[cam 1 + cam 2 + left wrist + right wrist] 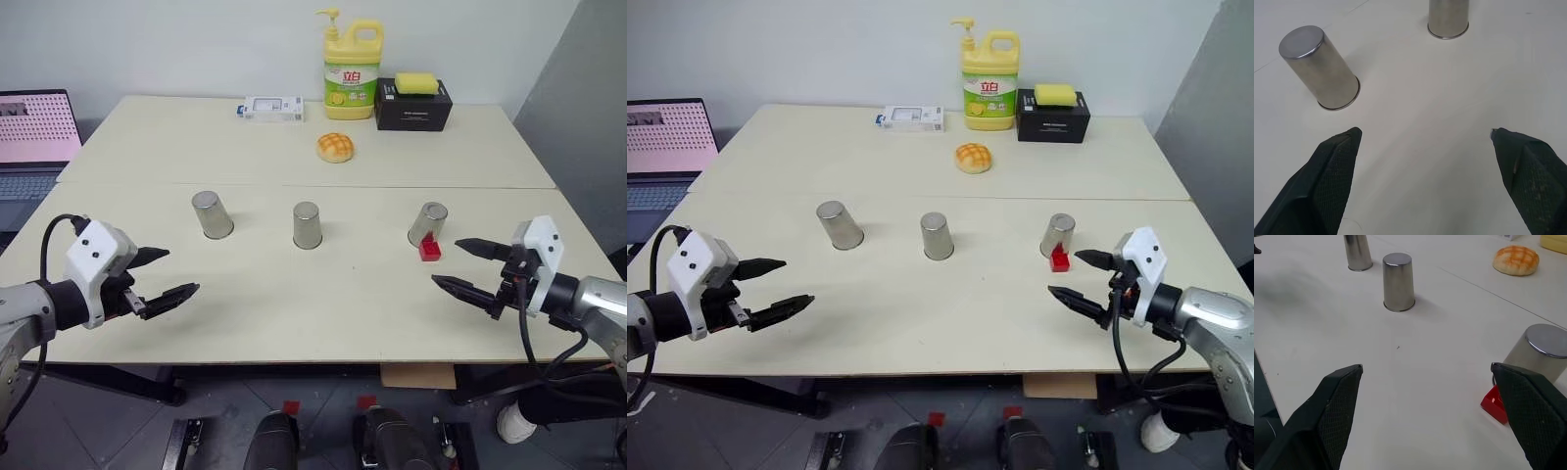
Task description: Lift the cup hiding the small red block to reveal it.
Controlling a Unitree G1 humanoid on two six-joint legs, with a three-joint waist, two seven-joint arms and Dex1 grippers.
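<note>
Nearest, the left gripper (168, 276) hovers over the front left part of the cream table (323, 313), its two black fingers spread wide with nothing between them. Across from it, the right gripper (464, 264) hangs over the front right part, jaws likewise wide apart and empty.

Just beyond the right gripper lies the small red block (429, 250), in plain sight on the tabletop and touching the base of the right-hand cup (427, 223) (that cup stands mouth down, just behind the block). The middle cup (307, 225) and the left cup (212, 214) sit in the same row, also inverted, well apart from each other.

Further back rests a round yellow-orange bun (335, 147). At the far edge stand a white box (273, 108), a yellow detergent bottle (352, 69), and a black box (413, 104) with a yellow sponge (416, 83) on top. A laptop (34, 137) sits off to the left.
</note>
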